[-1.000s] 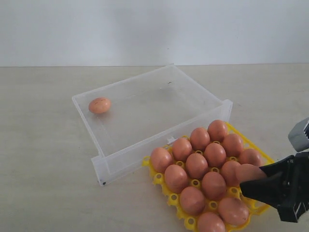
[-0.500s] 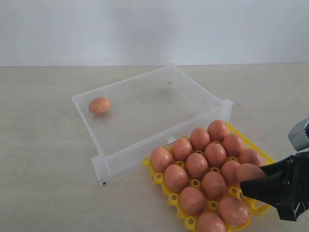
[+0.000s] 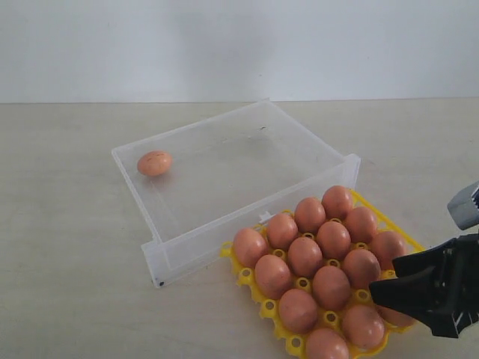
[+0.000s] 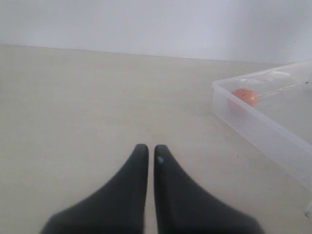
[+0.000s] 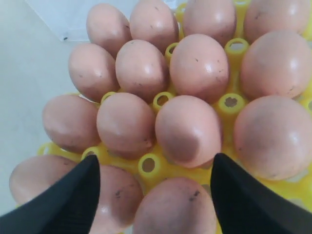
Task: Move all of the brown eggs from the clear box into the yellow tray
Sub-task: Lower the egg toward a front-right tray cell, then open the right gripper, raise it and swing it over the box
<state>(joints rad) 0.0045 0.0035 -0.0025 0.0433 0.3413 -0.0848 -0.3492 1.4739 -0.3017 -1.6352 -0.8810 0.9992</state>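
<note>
Thirteen or so eggs (image 3: pixel 304 256) sit packed in the tray (image 3: pixel 245 276) at near right, each down in its cup, shoulders touching. Right gripper (image 5: pixel 155 160) hangs low over the tray's near right corner, fingers spread wide, nothing pinched between them. An egg rests in the cup right below the gap, clear of both black tips. So this reads as the end of a placing step: egg seated, fingers apart.

Over on the left, the left gripper (image 4: pixel 147 148) hovers above bare table (image 3: pixel 67 247), fingers pressed almost together, holding nothing, out of the action.

Further back, the box (image 3: pixel 209 239) lies just beyond the tray, its near right corner almost touching the yellow rim. One last egg (image 3: pixel 154 163) lies alone in the far left corner, close to the walls. That's the job nearly done, I'd say: one more trip.

Next move calls for a straight lift first, since the neighbours crowd those tips and a sideways drag could knock one. Then it's a long reach across to that far left corner, coming down over the low wall, jaws wide, with little room beside the egg.
</note>
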